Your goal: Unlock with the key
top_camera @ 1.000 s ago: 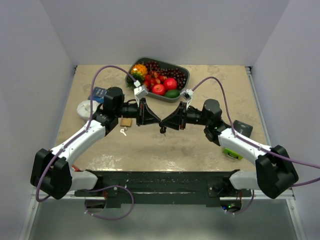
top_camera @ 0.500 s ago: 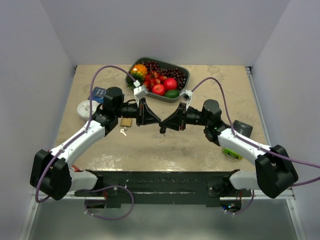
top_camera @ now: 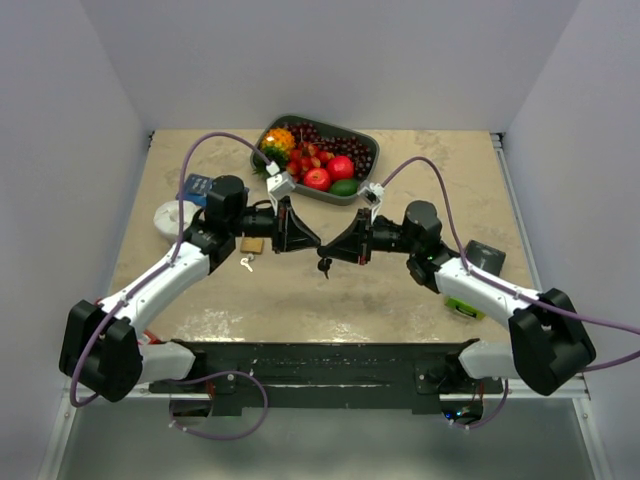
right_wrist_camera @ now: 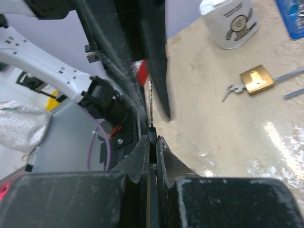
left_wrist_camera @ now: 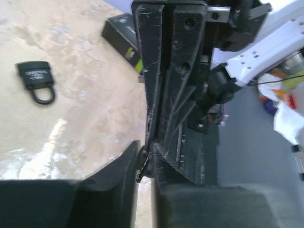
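A small key (left_wrist_camera: pixel 142 164) is between both grippers, which meet tip to tip over the middle of the table. My left gripper (top_camera: pixel 317 242) is opening around the toothed blade. My right gripper (top_camera: pixel 331 250) is shut on the key's dark head (right_wrist_camera: pixel 152 138). In the left wrist view the left gripper (left_wrist_camera: pixel 148 156) sits directly against the right one's fingers (left_wrist_camera: pixel 183 71). In the right wrist view the right gripper (right_wrist_camera: pixel 153 137) is clamped tight. A black padlock (left_wrist_camera: pixel 35 78) lies flat on the table with its shackle closed, off to the right.
A grey tray (top_camera: pixel 372 140) of fruit stands at the back. A brass padlock (top_camera: pixel 252 244) with its own keys (top_camera: pixel 246 263) lies left of centre, near a white bottle (right_wrist_camera: pixel 230 21) and a blue box (top_camera: pixel 197 185). A black box (top_camera: pixel 487 255) and a green item (top_camera: pixel 465 306) lie right.
My right gripper has closed onto the key that the left gripper held, and its tip has dropped slightly. The left gripper is opening in place.
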### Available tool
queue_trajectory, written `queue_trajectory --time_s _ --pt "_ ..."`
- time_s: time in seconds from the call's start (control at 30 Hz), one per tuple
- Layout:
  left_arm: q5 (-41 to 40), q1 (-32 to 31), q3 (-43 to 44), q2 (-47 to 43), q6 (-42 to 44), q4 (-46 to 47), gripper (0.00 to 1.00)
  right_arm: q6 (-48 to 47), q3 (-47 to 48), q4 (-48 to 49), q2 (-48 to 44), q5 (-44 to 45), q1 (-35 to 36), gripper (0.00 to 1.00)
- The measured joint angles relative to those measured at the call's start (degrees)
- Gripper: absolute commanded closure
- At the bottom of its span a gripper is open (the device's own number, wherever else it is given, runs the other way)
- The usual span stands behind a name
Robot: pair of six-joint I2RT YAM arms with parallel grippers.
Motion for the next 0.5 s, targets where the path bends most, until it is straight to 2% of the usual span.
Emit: queue_trajectory --time_s 0.1,0.2,0.37,0.5 --pt "-2.84 -0.24 0.0 -0.44 1.66 -0.42 0.12 0.11 -0.15 -0.66 -0.72 2.8 0.17 1.0" --pt "-6.75 -0.83 0.0 -1.66 3.76 -1.86 0.06 0.15 -1.22 -1.36 -2.29 8.02 -0.44 1.0" --pt "-15.54 -3.82 0.0 -4.07 7.93 -3.56 0.04 0.37 -3.06 -2.16 -4.96 16.48 -3.82 1.0" --pt "-26.43 -9.29 0.57 -2.54 11.87 -5.73 0.04 1.11 -3.08 -3.04 -5.77 21.51 -7.61 1.0"
